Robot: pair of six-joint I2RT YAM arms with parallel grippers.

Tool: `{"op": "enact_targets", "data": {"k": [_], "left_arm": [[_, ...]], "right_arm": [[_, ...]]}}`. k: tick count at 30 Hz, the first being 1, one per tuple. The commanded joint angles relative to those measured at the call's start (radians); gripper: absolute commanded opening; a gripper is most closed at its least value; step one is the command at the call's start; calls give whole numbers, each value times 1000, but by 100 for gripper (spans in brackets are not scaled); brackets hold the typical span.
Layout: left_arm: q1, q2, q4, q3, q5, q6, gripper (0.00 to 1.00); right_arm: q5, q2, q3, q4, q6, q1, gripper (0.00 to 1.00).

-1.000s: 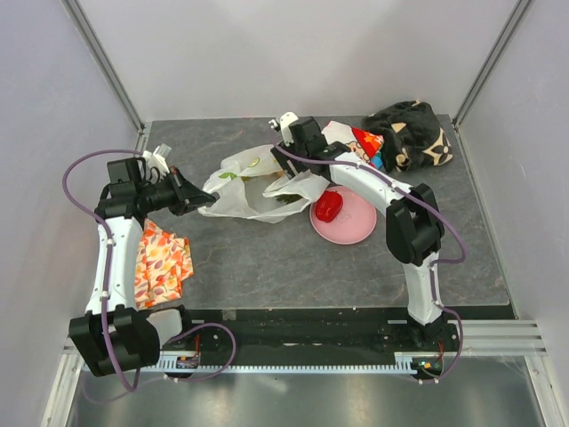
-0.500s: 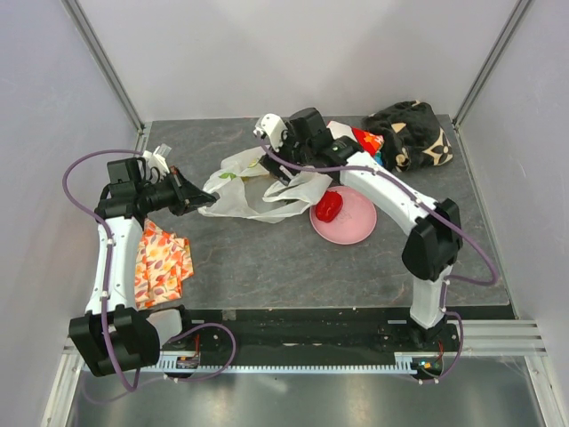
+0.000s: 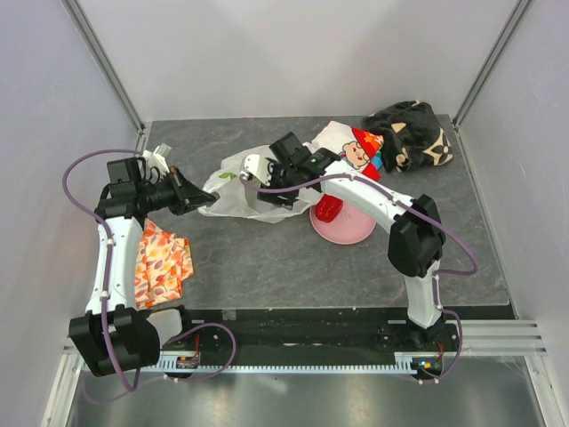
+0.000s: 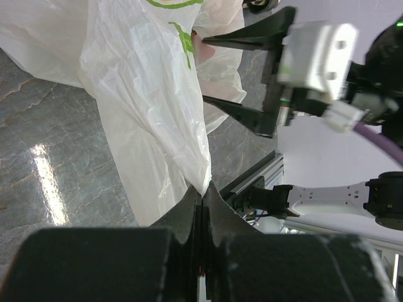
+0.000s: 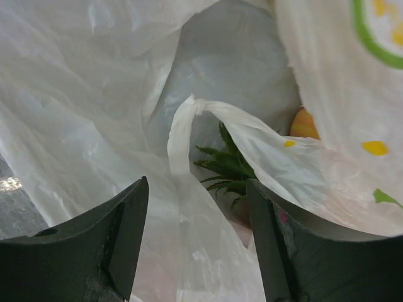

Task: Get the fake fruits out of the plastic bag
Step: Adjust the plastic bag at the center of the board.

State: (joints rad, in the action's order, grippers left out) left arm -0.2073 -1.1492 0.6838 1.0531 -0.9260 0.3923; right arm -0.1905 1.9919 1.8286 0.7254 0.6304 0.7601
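The plastic bag (image 3: pixel 233 185) lies crumpled at the middle left of the table. My left gripper (image 3: pixel 199 206) is shut on the bag's left edge (image 4: pixel 200 182). My right gripper (image 3: pixel 258 182) is open, its jaws spread just above the bag's mouth (image 5: pixel 198 214). Inside the bag I see the pineapple's green crown (image 5: pixel 227 167) and part of an orange-yellow fruit (image 5: pixel 304 124); the rest is hidden by the film (image 5: pixel 94 94). A shiny red fruit (image 3: pixel 329 208) lies on a pink plate (image 3: pixel 348 231). The right gripper's open fingers (image 4: pixel 242 38) also show in the left wrist view.
An orange patterned cloth (image 3: pixel 163 262) lies at the left edge under the left arm. A white cloth with a cartoon figure (image 3: pixel 354 147) and a black patterned cloth (image 3: pixel 411 133) lie at the back right. Walls enclose the table on three sides.
My right gripper has moved left and down from behind the bag to the bag's mouth. The left gripper and its hold on the bag have not moved.
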Motion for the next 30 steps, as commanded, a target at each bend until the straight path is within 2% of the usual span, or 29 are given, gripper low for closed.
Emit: {"op": "enact_targets", "data": {"k": [1,5,6,8,9,10,11,13,18,20,23,25,27,30], "left_arm": [[-6,17,-23,13,-22,17,2],[-6,17,-23,15,-14,16,2],[-6,16,-23,15,-13,16,1],[-6,13,-23,13,-8,17,2],[-7,9,-21,13,-7,16,2],[-7,8,-23,13,-8,14,2],[-7,8,-21,15,-7,16,2],[-7,9,-21,15,-7,14,2],[-6,3,-18,10,-25,13,1],[-7,0,-17,5,-36,13,1],[-4,-4,-18,4,-53,11,1],[-6,-9,-20,2,-54,13,2],[-4,-10,-29,-4,-63,20,2],[-1,-14,-36,-2,-88,31,1]], "right_arm": [[54,13,1,25,83,11,70],[108,27,14,22,91,15,59],[126,22,11,14,83,15,46],[207,12,1,-43,60,13,32],[241,8,4,-58,25,10,12],[270,4,12,-92,-4,5,3],[296,-10,18,-107,-38,-17,0],[335,-33,31,-144,-147,-56,0],[483,-180,-25,-230,-395,-250,0],[574,-253,-92,-238,-503,-329,0],[608,-352,-225,-260,-575,-401,0],[551,-383,-314,-273,-580,-410,0],[484,-389,-325,-233,-598,-409,0],[308,-406,-312,-218,-606,-409,10]]}}
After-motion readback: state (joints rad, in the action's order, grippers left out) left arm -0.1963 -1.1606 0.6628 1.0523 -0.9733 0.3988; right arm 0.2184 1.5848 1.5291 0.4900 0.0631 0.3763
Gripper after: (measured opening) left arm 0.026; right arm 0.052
